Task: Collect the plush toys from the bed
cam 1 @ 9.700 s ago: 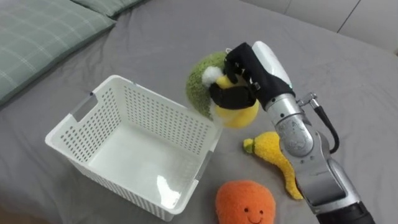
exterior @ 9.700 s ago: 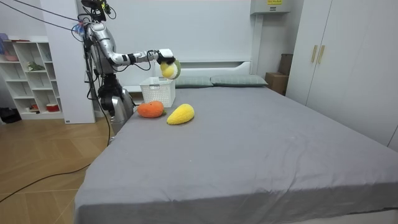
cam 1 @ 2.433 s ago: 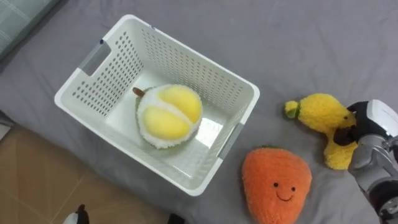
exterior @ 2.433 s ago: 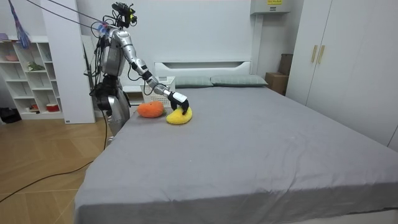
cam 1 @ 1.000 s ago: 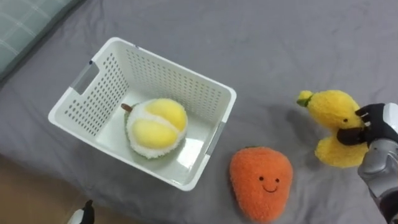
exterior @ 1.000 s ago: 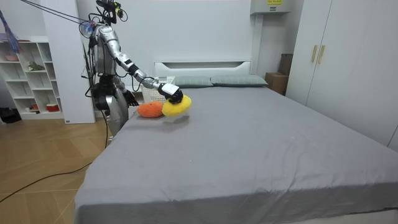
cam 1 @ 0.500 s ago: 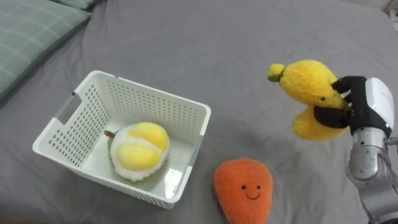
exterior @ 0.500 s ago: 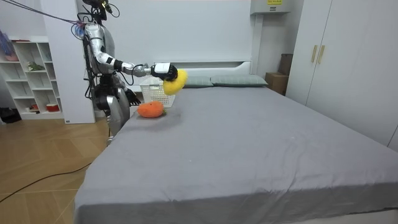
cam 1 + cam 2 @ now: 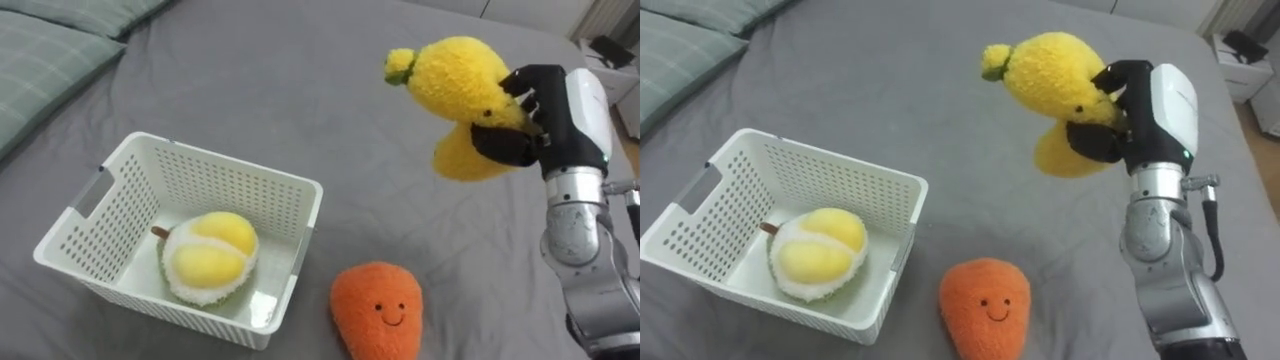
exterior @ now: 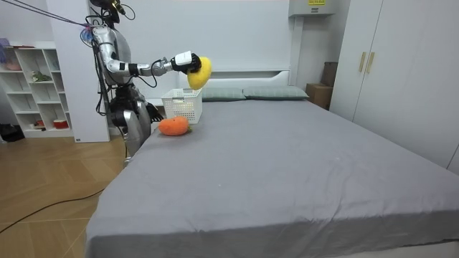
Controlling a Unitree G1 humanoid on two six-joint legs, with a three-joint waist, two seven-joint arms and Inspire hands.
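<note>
One toy is collected: the round yellow-and-white durian plush [image 9: 208,258] lies in the white perforated plastic basket [image 9: 230,185] near the grey bed's [image 9: 300,80] edge. The right hand [image 9: 545,115] has its fingers curled round the yellow banana plush [image 9: 455,85], held in the air. The orange smiling plush [image 9: 378,310] remains by the bed's edge, just beside the basket. A second ago the banana hung much lower; it has risen and come nearer the basket.

Bedroom in a home, pretty clearly. Big bed [image 10: 287,165] with grey sheet, pillows [image 10: 276,92] and white headboard [image 10: 237,74]. Wardrobe doors [image 10: 401,72] alongside, cubby shelf [image 10: 32,86] by the wall.
</note>
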